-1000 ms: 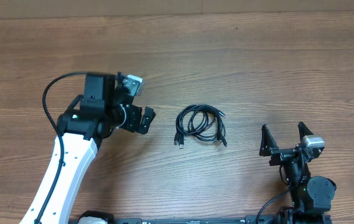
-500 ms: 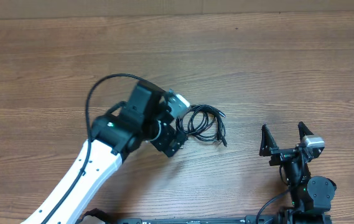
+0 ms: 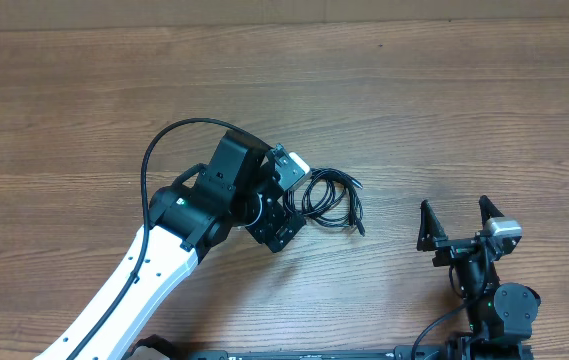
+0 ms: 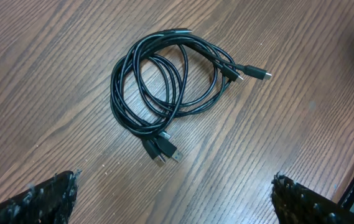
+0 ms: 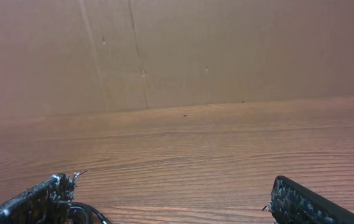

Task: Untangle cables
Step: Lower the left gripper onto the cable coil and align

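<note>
**Both claws wide, cable bundle on table ahead of left claw**

Nearest the robot base, the right gripper (image 3: pixel 456 222) hovers at the right edge of the brown wood-grain table (image 3: pixel 464 100), with its fingers spread wide and nothing between them. Its wrist view shows the same: right gripper (image 5: pixel 170 186) with only bare table between the two black textured fingertips (image 5: pixel 46 202).

Further out, the white-and-black left arm (image 3: pixel 134 270) reaches in from the lower left. The left gripper (image 3: pixel 276 225) is just beside the left edge of the bundle, jaws wide apart, holding nothing. In the wrist view the left gripper (image 4: pixel 175 180) has both tips at the bottom corners, clear of the cords.

The thin black cables (image 3: pixel 316 198) lie flat on the table near its centre, between the two arms and well apart from the right one. Close up, the cables (image 4: pixel 164 127) form one loose overlapping coil. Two small plugs (image 4: pixel 162 149) lie at the near end and more plugs (image 4: pixel 254 73) stick out on the far right.

Farthest back, a plain brown cardboard wall (image 5: pixel 195 50) stands along the table's far edge.
</note>
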`<state>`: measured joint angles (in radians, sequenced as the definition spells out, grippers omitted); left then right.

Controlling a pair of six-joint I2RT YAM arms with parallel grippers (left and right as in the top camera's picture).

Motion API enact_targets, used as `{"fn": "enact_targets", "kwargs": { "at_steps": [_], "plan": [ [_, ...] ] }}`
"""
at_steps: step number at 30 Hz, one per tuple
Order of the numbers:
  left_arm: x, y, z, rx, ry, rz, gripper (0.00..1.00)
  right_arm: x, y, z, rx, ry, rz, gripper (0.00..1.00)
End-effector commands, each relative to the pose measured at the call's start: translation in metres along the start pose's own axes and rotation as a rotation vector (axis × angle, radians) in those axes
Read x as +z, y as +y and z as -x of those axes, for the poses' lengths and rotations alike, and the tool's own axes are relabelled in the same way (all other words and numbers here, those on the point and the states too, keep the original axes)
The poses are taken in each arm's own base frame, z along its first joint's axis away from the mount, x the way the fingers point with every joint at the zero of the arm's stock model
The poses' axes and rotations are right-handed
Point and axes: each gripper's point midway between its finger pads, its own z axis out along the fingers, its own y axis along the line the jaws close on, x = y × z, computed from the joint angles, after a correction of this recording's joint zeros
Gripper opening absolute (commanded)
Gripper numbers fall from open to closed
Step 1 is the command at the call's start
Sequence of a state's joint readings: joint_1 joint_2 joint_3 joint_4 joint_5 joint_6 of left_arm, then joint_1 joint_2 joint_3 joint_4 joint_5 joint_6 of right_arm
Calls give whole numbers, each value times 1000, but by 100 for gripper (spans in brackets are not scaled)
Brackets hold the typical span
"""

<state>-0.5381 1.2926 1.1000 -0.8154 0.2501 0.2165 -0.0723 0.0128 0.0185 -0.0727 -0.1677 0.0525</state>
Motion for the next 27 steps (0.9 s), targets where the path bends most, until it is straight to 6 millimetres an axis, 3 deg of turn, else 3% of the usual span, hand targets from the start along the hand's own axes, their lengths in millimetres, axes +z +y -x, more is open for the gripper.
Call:
{"fn": "enact_targets", "kwargs": {
  "at_steps": [1, 27],
  "plan": [
    [-5, 0, 10, 8, -25, 9, 100, 0, -2, -2, 2, -4, -11, 100],
    [-5, 0, 11, -3, -28, 9, 100, 0, -2, -2, 3, -4, -11, 100]
  ]
}}
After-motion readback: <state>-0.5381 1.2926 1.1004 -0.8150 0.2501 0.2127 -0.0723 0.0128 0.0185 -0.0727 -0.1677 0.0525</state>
